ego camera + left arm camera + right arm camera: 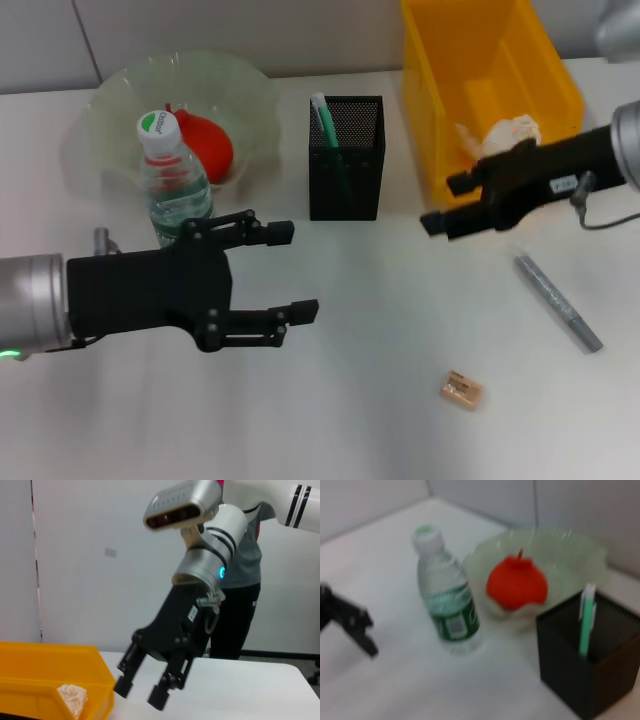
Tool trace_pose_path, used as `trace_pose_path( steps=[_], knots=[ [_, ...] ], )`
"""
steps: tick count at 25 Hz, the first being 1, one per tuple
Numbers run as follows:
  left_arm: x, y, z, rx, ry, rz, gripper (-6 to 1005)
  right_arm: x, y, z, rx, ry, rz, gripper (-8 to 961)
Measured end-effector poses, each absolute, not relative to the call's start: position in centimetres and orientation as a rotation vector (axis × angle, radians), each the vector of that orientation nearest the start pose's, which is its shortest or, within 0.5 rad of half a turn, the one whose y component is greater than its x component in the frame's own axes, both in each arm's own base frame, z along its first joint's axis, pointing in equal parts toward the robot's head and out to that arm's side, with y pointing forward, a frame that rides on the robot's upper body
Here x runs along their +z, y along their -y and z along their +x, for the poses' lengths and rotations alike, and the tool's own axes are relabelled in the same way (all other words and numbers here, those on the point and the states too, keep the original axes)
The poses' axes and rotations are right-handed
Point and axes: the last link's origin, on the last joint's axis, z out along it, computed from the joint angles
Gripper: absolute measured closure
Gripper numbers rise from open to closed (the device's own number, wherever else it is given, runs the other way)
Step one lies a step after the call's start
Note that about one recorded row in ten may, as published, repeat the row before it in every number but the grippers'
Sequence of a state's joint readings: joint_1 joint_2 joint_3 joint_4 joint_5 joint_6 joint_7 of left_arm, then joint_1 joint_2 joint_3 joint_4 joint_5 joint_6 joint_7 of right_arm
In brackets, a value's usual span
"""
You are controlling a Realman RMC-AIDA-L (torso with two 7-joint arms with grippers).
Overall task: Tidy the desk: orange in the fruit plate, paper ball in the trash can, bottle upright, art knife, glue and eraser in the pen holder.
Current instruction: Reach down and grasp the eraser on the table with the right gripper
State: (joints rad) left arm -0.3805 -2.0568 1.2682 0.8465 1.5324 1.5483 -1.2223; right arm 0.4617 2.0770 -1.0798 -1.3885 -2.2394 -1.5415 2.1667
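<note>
On the white table (330, 400) the art knife (558, 302) lies diagonally just below the right claw (446, 204) (jaws apart, empty); the left claw (290, 272), also apart, sits farther off.

The widest free stretch of bench (330, 400) lies in front, broken only by the low eraser (461, 390) and, toward the right, the flat-lying art knife (557, 302). The left hand (288, 272), fingers spread, hovers just in front of the upright water bottle (172, 180), which stands against the fruit plate (110, 100) and blocks that side. A narrow lane runs between the bottle and the mesh pen holder (347, 160). The right hand (445, 204), its fingers apart, hovers at the front edge of the yellow trash bin (560, 90). Both containers are open from above.
</note>
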Motion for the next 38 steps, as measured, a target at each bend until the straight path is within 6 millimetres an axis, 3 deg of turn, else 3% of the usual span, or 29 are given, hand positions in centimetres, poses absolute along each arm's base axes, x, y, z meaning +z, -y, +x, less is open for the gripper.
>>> trace_pose_path(
  steps=[6,19,26,38],
  knots=[
    [-1.9,-29.5,-21.3,-0.884,0.118,-2.876,172,4.2,-33.6,18.1,-0.166,-0.766,-2.700,259],
    [-1.9,-29.4,-21.3,-0.887,0.107,-2.873,172,4.0,-32.4,16.2,-0.465,-0.831,-2.715,259],
    [-1.9,-29.4,-21.4,-0.888,0.106,-2.872,172,2.4,-31.7,15.3,-0.674,-0.775,-2.730,260],
    [-2.0,-29.4,-21.3,-0.890,0.107,-2.871,172,-0.9,-31.7,15.7,-0.811,-0.757,-2.787,260]
  ],
)
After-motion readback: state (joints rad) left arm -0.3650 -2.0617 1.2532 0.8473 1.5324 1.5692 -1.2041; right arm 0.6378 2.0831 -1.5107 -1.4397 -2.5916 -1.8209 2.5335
